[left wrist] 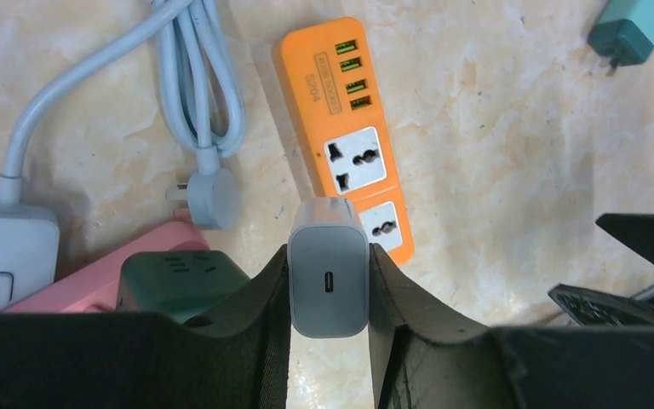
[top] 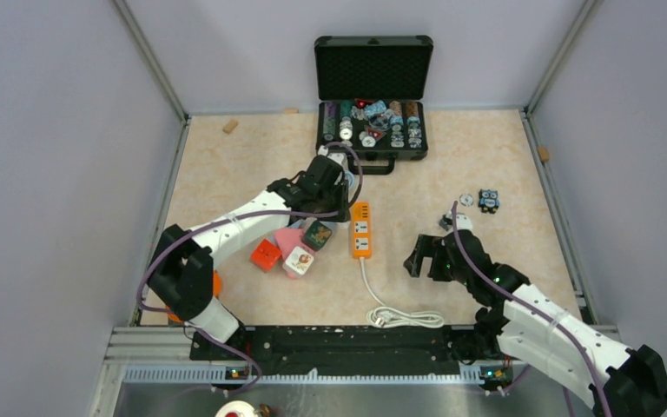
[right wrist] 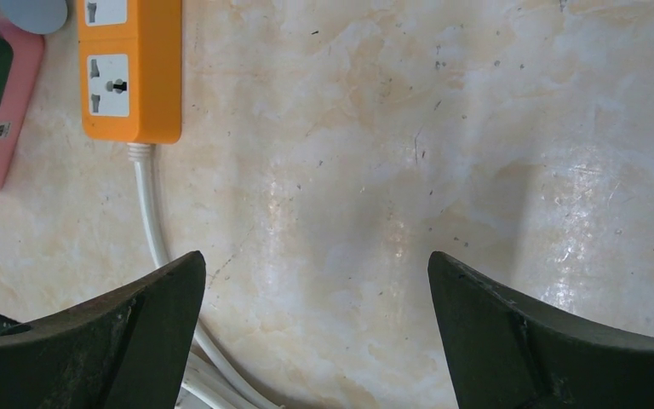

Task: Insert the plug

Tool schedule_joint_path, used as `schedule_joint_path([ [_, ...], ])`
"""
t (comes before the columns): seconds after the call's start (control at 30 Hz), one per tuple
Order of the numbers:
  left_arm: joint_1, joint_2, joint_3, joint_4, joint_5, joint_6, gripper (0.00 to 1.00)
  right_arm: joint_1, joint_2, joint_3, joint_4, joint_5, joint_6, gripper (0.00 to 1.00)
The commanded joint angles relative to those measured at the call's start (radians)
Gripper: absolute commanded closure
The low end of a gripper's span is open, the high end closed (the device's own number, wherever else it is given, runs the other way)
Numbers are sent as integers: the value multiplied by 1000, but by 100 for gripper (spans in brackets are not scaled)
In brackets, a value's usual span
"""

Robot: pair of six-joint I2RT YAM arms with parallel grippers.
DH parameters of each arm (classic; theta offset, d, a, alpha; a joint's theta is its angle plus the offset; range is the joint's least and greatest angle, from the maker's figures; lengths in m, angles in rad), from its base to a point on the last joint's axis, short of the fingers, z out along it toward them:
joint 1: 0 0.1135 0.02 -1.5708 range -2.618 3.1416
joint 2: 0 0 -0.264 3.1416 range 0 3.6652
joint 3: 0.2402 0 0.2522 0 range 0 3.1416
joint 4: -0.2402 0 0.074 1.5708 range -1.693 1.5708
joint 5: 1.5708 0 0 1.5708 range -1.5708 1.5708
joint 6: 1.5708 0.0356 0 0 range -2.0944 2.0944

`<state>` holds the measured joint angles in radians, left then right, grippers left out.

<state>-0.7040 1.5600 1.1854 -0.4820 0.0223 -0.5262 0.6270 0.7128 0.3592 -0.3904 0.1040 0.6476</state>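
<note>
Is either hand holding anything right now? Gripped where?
The left hand holds the grey-white charger plug by its two side faces, port end toward the wrist camera, near the orange power strip. The right hand is open, holding nothing.

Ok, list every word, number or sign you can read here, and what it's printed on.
Only "S204" can be quoted.
On the orange power strip: a printed label beside the USB ports, "S204", the rest too blurred to read.
On the pink power strip: a small dark mark, too small to read.
On the grey charger: no lettering on the face shown.
</note>
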Motion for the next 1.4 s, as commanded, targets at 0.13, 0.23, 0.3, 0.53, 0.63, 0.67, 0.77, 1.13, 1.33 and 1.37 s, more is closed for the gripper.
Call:
schedule_joint_path([
  [0.13, -45, 75, 57, 47, -163, -59, 100, -10, -30, 26, 9, 14, -7, 1],
  [0.23, -50, 109, 68, 51, -172, -64, 100, -10, -30, 28, 9, 14, -9, 1],
  [0.3, -53, 128, 79, 55, -168, -67, 100, -10, -30, 30, 8, 14, -9, 1],
  [0.53, -61, 179, 101, 76, -150, -98, 100, -10, -39, 29, 13, -3, 1, 1],
  [0.63, -66, 195, 111, 80, -149, -109, 100, -10, -50, 29, 9, -4, 4, 1],
  [0.67, -66, 198, 114, 81, -152, -113, 100, -10, -55, 29, 8, -5, 5, 1],
  [0.77, -69, 199, 115, 85, -155, -124, 100, -10, -62, 29, 5, -5, 4, 1],
  [1.13, -82, 226, 92, 87, -200, -175, 100, -10, -63, 33, 1, -12, 0, 2],
  [1.33, -93, 249, 79, 55, -253, -193, 100, -10, -70, 31, 1, -12, 2, 2],
  [1.37, -94, 250, 74, 57, -255, -196, 100, -10, -71, 30, 3, -13, 4, 2],
])
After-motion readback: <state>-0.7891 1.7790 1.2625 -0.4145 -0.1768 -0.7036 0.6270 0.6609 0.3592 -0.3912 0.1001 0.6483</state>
